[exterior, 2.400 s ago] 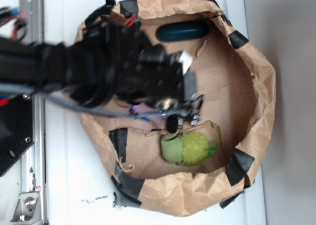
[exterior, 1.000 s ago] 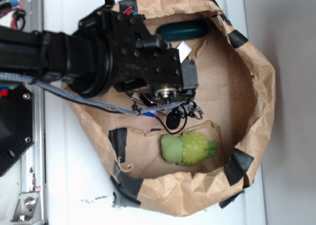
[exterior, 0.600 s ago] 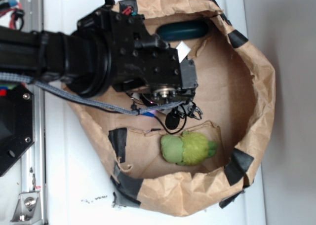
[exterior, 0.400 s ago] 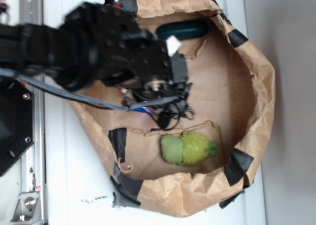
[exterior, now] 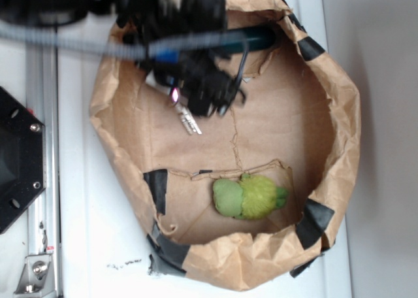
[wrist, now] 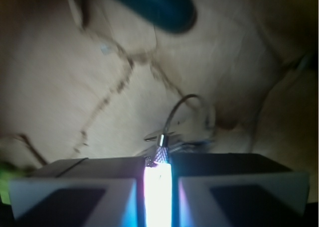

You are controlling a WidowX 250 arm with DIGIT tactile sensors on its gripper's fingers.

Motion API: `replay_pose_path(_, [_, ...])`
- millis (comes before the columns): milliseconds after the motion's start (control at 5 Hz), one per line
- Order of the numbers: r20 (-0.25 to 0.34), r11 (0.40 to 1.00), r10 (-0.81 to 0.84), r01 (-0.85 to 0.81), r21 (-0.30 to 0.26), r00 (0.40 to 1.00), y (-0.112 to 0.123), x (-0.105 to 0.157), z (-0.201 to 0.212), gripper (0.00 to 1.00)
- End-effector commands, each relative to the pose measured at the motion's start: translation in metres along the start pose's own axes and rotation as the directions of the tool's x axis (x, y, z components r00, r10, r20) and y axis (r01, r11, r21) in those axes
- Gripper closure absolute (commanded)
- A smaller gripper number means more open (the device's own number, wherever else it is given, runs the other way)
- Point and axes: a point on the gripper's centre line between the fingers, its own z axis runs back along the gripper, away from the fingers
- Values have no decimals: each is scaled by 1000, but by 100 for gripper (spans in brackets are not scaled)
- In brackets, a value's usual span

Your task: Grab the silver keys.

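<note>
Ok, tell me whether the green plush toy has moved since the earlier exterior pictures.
No. The green plush toy lies in the same spot against the torn paper fold, near the black tape patch on the paper bag's wall.

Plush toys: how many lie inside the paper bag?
1. The green toy lies by the bag's lower wall in the exterior view; the arm may hide others.
</note>
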Motion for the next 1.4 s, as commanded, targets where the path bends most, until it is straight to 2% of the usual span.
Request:
replay_pose_path(0, [60, 997, -3, 8, -80, 998, -2, 13, 33, 100])
replay_pose_path(400, [60, 992, -37, 44, -118, 997, -14, 12, 45, 100])
replay_pose_path(800, [67, 995, -61, 66, -76, 996, -21, 16, 28, 100])
replay_pose_path(1000, [141, 997, -65, 71, -39, 988, -23, 16, 14, 100])
replay_pose_path(1200, [136, 988, -154, 157, -11, 979, -20, 13, 1, 0])
